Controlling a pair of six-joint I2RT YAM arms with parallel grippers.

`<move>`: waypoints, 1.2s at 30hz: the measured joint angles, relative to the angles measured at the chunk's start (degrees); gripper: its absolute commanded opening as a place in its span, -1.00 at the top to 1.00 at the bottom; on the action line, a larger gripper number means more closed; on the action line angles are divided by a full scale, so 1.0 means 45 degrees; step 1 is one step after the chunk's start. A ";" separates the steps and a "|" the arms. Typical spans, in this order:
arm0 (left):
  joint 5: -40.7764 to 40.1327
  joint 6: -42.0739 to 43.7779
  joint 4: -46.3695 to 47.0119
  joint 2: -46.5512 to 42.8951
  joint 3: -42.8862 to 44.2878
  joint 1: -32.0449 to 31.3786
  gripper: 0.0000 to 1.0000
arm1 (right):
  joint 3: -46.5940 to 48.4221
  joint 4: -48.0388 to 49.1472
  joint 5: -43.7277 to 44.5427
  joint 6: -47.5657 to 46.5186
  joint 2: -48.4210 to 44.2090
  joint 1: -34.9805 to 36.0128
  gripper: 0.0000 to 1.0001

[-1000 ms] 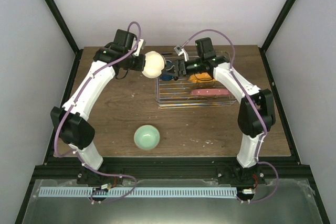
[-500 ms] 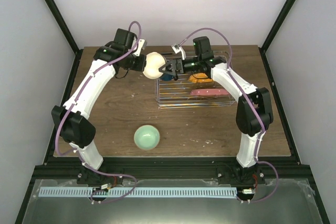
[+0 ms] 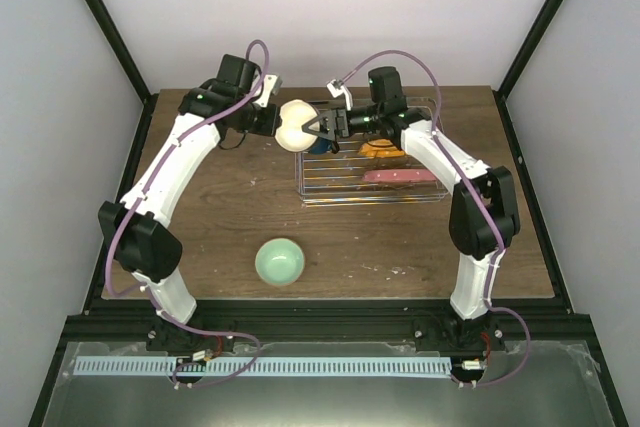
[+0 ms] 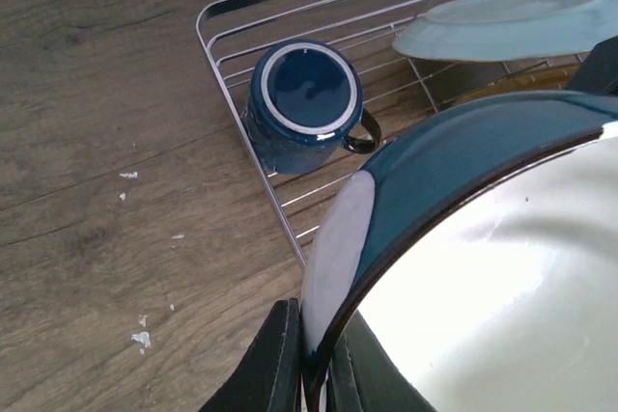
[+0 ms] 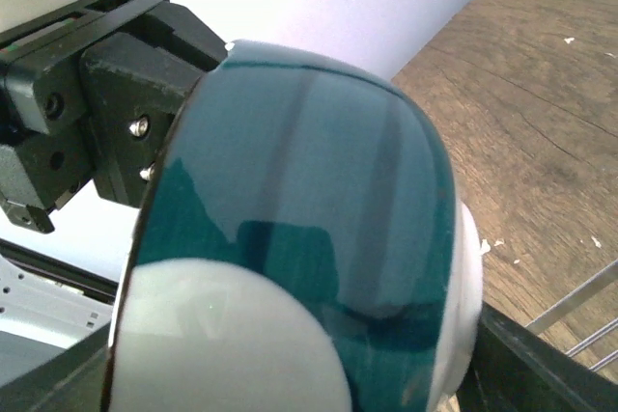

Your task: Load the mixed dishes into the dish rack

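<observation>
My left gripper (image 3: 272, 119) is shut on the rim of the cream-white bowl (image 3: 293, 122) and holds it in the air at the left end of the dish rack (image 3: 340, 190). In the left wrist view the fingers (image 4: 275, 359) pinch the bowl's rim (image 4: 333, 267). The bowl is cream inside and teal outside. My right gripper (image 3: 318, 130) is open with its fingers spread around the bowl, whose teal outside (image 5: 309, 229) fills the right wrist view. The dark blue mug (image 4: 307, 103) stands in the rack's corner. The mint-green bowl (image 3: 279, 261) sits on the table in front.
The mint-green plate (image 4: 502, 21) leans in the rack. The pink-red plate (image 3: 403, 177) lies along the rack's near side. The rack's wire corner (image 4: 208, 31) lies just under the held bowl. Wooden table (image 3: 220, 217) lies left of the rack.
My right gripper has started closing on the cream-white bowl, with its fingers now around it. The left gripper still holds the bowl, shifted slightly.
</observation>
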 measured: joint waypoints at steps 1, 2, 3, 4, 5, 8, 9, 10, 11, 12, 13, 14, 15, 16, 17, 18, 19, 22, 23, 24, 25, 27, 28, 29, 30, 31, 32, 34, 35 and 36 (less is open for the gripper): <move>-0.0024 0.0015 0.0019 0.0000 0.0000 0.0000 1.00 | 0.0000 -0.0063 0.0058 0.0097 0.0024 -0.0029 -0.24; -0.0049 0.0005 0.0034 0.0024 0.0000 -0.0005 1.00 | 0.0000 -0.0073 0.0000 0.0087 0.0058 -0.0044 -0.16; -0.0053 0.0005 0.0019 0.0049 0.0000 -0.0005 1.00 | 0.0000 -0.0078 0.0000 0.0083 0.0078 -0.0044 -0.10; -0.0053 0.0005 0.0000 0.0073 0.0000 0.0000 1.00 | 0.0000 -0.0087 0.0010 0.0092 0.0097 -0.0039 -0.03; -0.0053 0.0005 0.0005 0.0097 0.0000 0.0000 1.00 | 0.0000 -0.0087 0.0005 0.0092 0.0117 -0.0039 0.03; -0.0039 -0.0005 0.0024 0.0151 0.0000 0.0000 1.00 | 0.0000 -0.0097 0.0015 0.0126 0.0146 -0.0049 0.23; -0.0039 -0.0005 0.0044 0.0160 -0.0015 0.0000 1.00 | 0.0000 -0.0102 0.0015 0.0131 0.0146 -0.0053 0.32; -0.0029 -0.0015 0.0068 0.0160 -0.0044 0.0000 1.00 | 0.0000 -0.0107 0.0034 0.0136 0.0146 -0.0053 0.33; -0.0015 -0.0024 0.0151 0.0160 -0.0126 0.0000 1.00 | 0.0000 -0.0121 0.0063 0.0136 0.0151 -0.0058 0.33; 0.0010 -0.0049 0.0257 0.0160 -0.0209 0.0000 1.00 | 0.0000 -0.0160 0.0107 0.0136 0.0151 -0.0068 0.34; 0.0039 -0.0073 0.0369 0.0160 -0.0301 0.0005 1.00 | 0.0000 -0.0189 0.0146 0.0141 0.0160 -0.0078 0.36; 0.0053 -0.0121 0.0534 0.0155 -0.0457 0.0005 1.00 | 0.0000 -0.0219 0.0185 0.0141 0.0180 -0.0092 0.38; 0.0073 -0.0170 0.0690 0.0136 -0.0627 0.0005 1.00 | 0.0000 -0.0238 0.0214 0.0136 0.0214 -0.0097 0.39; 0.0083 -0.0223 0.0835 0.0121 -0.0797 0.0010 0.98 | 0.0000 -0.0282 0.0238 0.0131 0.0277 -0.0102 0.39; 0.0083 -0.0253 0.0937 0.0112 -0.0928 0.0019 0.96 | 0.0000 -0.0306 0.0253 0.0126 0.0325 -0.0097 0.39; 0.0092 -0.0272 0.1054 0.0102 -0.1073 0.0034 0.93 | 0.0000 -0.0345 0.0267 0.0121 0.0369 -0.0097 0.39; 0.0097 -0.0306 0.1156 0.0097 -0.1219 0.0039 0.91 | 0.0000 -0.0427 0.0306 0.0097 0.0423 -0.0097 0.41; 0.0102 -0.0369 0.1413 0.0087 -0.1554 0.0039 0.81 | 0.0000 -0.0665 0.0423 -0.0073 0.0510 -0.0087 0.53; 0.0131 -0.0374 0.1486 0.0087 -0.1651 0.0039 0.79 | 0.0000 -0.0763 0.0471 -0.0117 0.0515 -0.0083 0.54; 0.0155 -0.0393 0.1545 0.0083 -0.1719 0.0039 0.77 | 0.0000 -0.0845 0.0525 -0.0180 0.0515 -0.0078 0.55; 0.0194 -0.0413 0.1627 0.0063 -0.1812 0.0039 0.75 | 0.0000 -0.0918 0.0549 -0.0262 0.0515 -0.0073 0.56; 0.0287 -0.0423 0.1715 0.0044 -0.1923 0.0049 0.65 | 0.0000 -0.1039 0.0588 -0.0447 0.0515 -0.0078 0.58; 0.0350 -0.0442 0.1705 0.0039 -0.1977 0.0058 0.56 | 0.0015 -0.1049 0.0622 -0.0549 0.0515 -0.0078 0.58; 0.0413 -0.0442 0.1705 0.0039 -0.2025 0.0058 0.50 | 0.0049 -0.1069 0.0661 -0.0612 0.0515 -0.0078 0.59; 0.0544 -0.0515 0.1719 0.0039 -0.2079 0.0058 0.45 | 0.0107 -0.1078 0.0695 -0.0685 0.0515 -0.0073 0.59; 0.0636 -0.0539 0.1758 0.0039 -0.2123 0.0044 0.40 | 0.0165 -0.1083 0.0714 -0.0753 0.0515 -0.0068 0.60; 0.0719 -0.0554 0.1807 0.0039 -0.2161 0.0034 0.38 | 0.0204 -0.1093 0.0724 -0.0801 0.0515 -0.0058 0.60; 0.0835 -0.0559 0.1914 0.0039 -0.2205 0.0029 0.35 | 0.0228 -0.1093 0.0748 -0.0884 0.0515 -0.0034 0.60; 0.0879 -0.0578 0.1967 0.0039 -0.2244 0.0034 0.34 | 0.0228 -0.1122 0.0772 -0.0918 0.0515 -0.0024 0.60; 0.0903 -0.0583 0.2001 0.0039 -0.2293 0.0029 0.34 | 0.0228 -0.1141 0.0792 -0.0933 0.0515 -0.0010 0.60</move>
